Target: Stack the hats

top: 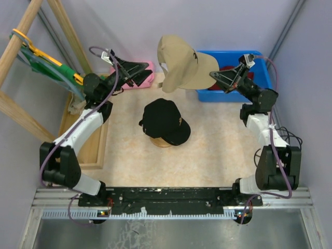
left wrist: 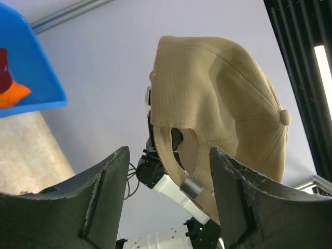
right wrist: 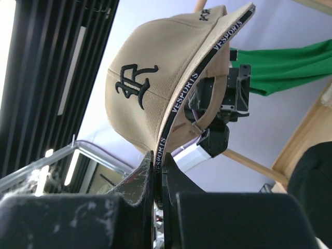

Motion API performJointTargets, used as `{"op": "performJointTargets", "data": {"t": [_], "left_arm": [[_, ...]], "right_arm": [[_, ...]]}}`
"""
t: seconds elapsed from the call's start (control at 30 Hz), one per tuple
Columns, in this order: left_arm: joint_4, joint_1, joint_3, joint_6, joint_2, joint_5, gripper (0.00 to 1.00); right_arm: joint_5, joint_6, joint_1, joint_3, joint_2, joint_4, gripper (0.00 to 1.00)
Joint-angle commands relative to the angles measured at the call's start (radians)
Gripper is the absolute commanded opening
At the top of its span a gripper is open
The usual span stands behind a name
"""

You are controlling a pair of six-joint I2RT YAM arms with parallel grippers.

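Note:
My right gripper [top: 213, 75] is shut on the brim edge of the tan cap [top: 181, 65] and holds it in the air at the back of the table. The right wrist view shows the brim pinched between the fingers [right wrist: 157, 155], with the tan cap [right wrist: 155, 78] above them. My left gripper [top: 147, 67] is open and empty, left of the cap. In its wrist view the gripper [left wrist: 168, 155] faces the tan cap's back strap [left wrist: 218, 114]. The black baseball cap [top: 165, 122] sits on a wooden stand [top: 162, 142] mid-table. The dark red hat [left wrist: 4, 65] and the orange hat [left wrist: 13, 96] lie in the blue bin [left wrist: 36, 78].
The blue bin [top: 259, 65] stands at the back right. A pink folded cloth [top: 148, 79] lies at the back, under my left gripper. A green garment on a yellow hanger [top: 46, 63] hangs from a wooden frame [top: 21, 49] on the left.

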Motion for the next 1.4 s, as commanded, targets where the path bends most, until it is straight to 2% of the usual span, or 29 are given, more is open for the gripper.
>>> {"op": "performJointTargets", "data": {"t": [0.0,0.2,0.43,0.67,1.13,1.2,1.23,1.27,1.3,1.37], "left_arm": [[-0.185,-0.013,-0.068,0.167,-0.121,-0.059,0.7],[-0.217,-0.011,-0.133,0.191,-0.175,-0.035,0.71],[-0.047,-0.017,-0.257,0.038,-0.213,-0.086,0.75],[0.087,-0.039,-0.188,-0.101,-0.142,-0.051,0.76],[0.094,-0.11,-0.127,-0.112,-0.062,-0.096,0.75],[0.096,-0.121,-0.119,-0.117,-0.048,-0.113,0.7],[0.096,-0.124,-0.118,-0.119,-0.044,-0.125,0.64],[0.094,-0.123,-0.12,-0.122,-0.044,-0.135,0.54],[0.093,-0.122,-0.128,-0.122,-0.049,-0.147,0.37],[0.087,-0.112,-0.151,-0.119,-0.068,-0.178,0.18]], "right_arm": [[0.059,0.065,0.008,0.039,-0.058,0.045,0.0],[0.076,-0.055,0.064,0.051,-0.085,-0.112,0.0],[0.105,-0.124,0.129,0.097,-0.078,-0.21,0.0],[0.112,-0.17,0.17,0.116,-0.066,-0.259,0.0],[0.111,-0.196,0.201,0.094,-0.06,-0.277,0.0],[0.108,-0.209,0.21,0.09,-0.065,-0.293,0.0],[0.105,-0.216,0.211,0.087,-0.069,-0.303,0.0],[0.1,-0.225,0.211,0.08,-0.076,-0.309,0.0],[0.094,-0.232,0.204,0.069,-0.088,-0.314,0.0],[0.082,-0.241,0.187,0.048,-0.107,-0.324,0.0]]}}
